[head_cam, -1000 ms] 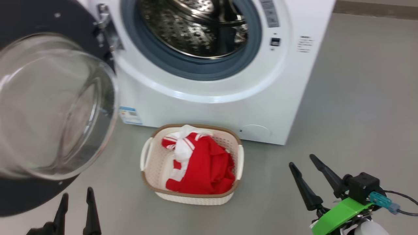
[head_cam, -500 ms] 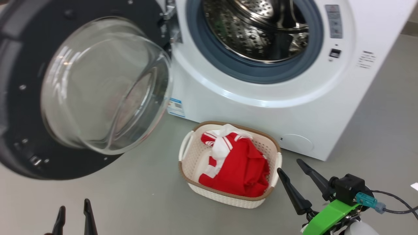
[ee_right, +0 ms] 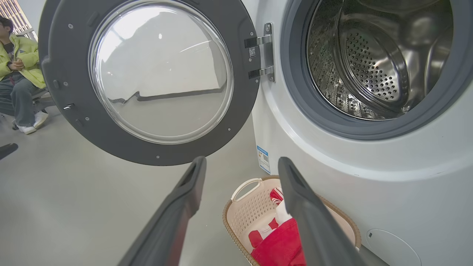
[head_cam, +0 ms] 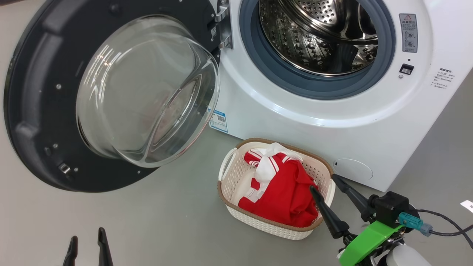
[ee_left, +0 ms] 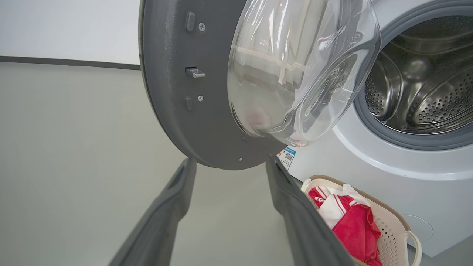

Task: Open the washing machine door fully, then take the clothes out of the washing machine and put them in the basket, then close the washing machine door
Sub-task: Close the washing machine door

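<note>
Left gripper (head_cam: 87,237) hangs released and empty. The door (head_cam: 37,111) stands swung wide off the washer (head_cam: 295,122). Clothes (head_cam: 284,192) lie in the basket (head_cam: 231,184) on the floor (head_cam: 166,221), just before the washer. Right gripper (head_cam: 323,183), released and empty, is at the basket's right end.

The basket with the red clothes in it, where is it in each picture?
Head view: the basket sits low in the middle, on the floor in front of the washing machine.
Left wrist view: the basket is in the bottom right corner.
Right wrist view: the basket is at the bottom, just right of the middle.
Shared landmark: the small blue label on the washing machine, just above the basket in every view.
</note>
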### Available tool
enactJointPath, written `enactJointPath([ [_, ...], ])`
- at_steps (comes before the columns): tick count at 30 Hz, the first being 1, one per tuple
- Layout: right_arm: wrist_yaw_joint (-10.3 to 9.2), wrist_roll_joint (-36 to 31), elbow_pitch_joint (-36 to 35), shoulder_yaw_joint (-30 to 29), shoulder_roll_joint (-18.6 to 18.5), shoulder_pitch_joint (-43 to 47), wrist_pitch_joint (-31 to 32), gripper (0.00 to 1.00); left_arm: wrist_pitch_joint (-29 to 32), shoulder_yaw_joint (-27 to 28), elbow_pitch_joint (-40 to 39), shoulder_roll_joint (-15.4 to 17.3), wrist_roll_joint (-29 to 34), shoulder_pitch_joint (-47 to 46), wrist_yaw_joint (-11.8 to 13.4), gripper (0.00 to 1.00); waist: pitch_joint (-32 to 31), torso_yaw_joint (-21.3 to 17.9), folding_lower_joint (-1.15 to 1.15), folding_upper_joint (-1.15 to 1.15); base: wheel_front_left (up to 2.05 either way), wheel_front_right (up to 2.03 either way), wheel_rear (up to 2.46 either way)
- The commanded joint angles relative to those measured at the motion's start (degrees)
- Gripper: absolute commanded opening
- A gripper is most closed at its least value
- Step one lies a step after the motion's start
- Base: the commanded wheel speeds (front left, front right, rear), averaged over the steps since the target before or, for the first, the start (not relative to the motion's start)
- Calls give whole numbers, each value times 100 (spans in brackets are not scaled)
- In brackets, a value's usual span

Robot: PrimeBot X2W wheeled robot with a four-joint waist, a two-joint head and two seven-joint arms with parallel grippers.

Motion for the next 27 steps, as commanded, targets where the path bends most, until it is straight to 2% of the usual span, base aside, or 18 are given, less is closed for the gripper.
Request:
enactJointPath([
  [1,9,85,-115,120,-31,-126,-70,100,-52,166,-174,83,-42,-53,46,100,-14,-6,0,0,0,0,0],
  [6,9,95,-121,117,-30,-82,-70,100,-52,209,-269,83,-232,-93,2,100,-35,-16,0,0,0,0,0],
  [7,9,95,-124,112,-28,-70,-70,100,-52,233,-322,83,-331,-115,-25,81,-37,-18,0,0,0,0,0],
  [8,9,96,-128,106,-27,-61,-70,100,-52,271,-396,83,-364,-148,-51,27,-38,-19,0,0,0,0,0],
  [9,9,95,-131,101,-25,-52,-70,100,-52,306,-477,83,-353,-185,-84,0,-39,-19,0,0,0,0,0],
  [14,9,82,-149,76,-21,8,-70,100,-52,686,-1108,181,-295,-574,-334,0,-45,-22,0,0,0,0,0],
  [20,9,67,-168,15,-25,45,-70,100,-52,1385,-1707,885,-403,-1498,-546,0,19,-95,0,0,0,0,0],
  [23,9,58,-184,-20,-30,67,-70,100,-52,1703,-1545,1311,-707,-2122,-622,0,73,-123,0,0,0,0,0],
  [27,9,47,-194,-60,-60,79,-70,100,170,2034,-830,1788,-1639,-3069,-688,0,145,-154,0,0,0,0,0],
])
